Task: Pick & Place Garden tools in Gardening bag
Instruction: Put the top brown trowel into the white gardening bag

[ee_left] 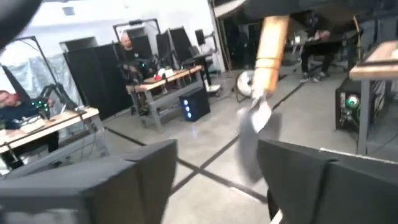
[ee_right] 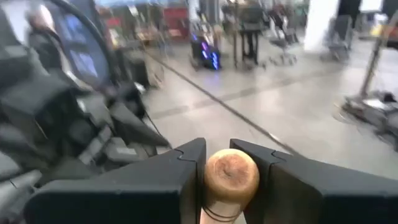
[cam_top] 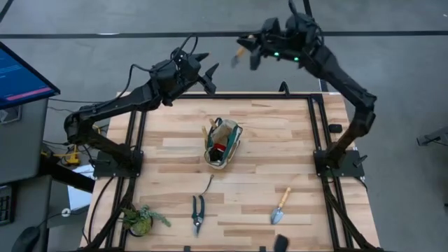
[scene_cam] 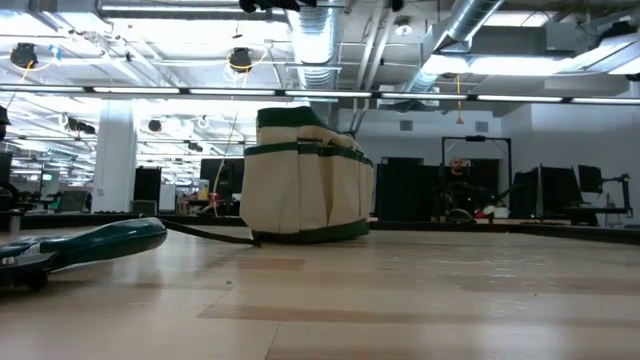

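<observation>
Both arms are reaching beyond the counter's far edge, at about 12 o'clock from the gardening bag. The right tool is clamping the round wooden handle end of a trowel, its fingers pressing on both sides. The left tool is standing with its fingers apart just beside it, gripping nothing. The bag is sitting at the counter's centre with tools inside. At 6 o'clock from it are lying pruning shears with dark green handles and a thin strap at the handle end, at 5 o'clock a second trowel, at 7 o'clock a leafy plant clump.
</observation>
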You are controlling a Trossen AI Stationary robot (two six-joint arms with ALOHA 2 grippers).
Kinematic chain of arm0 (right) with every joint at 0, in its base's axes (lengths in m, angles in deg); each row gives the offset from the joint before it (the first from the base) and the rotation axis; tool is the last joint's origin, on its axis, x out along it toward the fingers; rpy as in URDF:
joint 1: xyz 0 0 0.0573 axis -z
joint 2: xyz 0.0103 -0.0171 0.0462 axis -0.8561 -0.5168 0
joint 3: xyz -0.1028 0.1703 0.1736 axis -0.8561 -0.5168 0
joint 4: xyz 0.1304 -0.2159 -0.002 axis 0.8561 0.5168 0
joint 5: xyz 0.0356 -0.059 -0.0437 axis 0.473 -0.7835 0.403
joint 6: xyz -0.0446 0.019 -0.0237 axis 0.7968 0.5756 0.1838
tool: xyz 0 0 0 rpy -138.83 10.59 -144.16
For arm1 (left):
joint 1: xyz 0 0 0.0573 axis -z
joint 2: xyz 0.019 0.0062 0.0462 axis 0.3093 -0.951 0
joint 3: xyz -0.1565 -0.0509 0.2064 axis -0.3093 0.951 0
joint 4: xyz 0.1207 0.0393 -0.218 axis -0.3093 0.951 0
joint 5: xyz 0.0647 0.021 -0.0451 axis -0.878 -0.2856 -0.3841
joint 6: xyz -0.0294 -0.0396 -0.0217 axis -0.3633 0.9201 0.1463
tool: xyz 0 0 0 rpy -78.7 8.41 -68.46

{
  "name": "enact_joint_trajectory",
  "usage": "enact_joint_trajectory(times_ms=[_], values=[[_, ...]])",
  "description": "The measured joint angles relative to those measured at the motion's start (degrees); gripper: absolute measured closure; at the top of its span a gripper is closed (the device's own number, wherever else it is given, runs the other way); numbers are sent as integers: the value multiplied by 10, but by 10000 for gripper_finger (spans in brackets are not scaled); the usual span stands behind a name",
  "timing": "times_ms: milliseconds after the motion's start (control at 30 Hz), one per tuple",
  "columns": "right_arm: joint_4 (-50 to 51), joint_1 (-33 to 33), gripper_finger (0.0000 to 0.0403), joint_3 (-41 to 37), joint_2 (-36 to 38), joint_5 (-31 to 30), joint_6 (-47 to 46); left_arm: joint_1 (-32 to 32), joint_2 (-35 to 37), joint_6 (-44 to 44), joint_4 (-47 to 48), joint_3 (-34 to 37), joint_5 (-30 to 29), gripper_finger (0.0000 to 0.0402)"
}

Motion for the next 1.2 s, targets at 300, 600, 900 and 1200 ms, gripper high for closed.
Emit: enact_joint_trajectory(times_ms=[300,600,900,1200], values=[[145,41,350,-80,50,24,55,1,31,15,67,0,5,135],[-172,21,350,-460,119,98,-12,2,103,19,91,0,6,166],[-281,1,350,-545,115,195,-2,2,134,33,91,0,-14,185],[-254,2,350,-545,96,241,7,2,130,56,93,0,-13,188]])
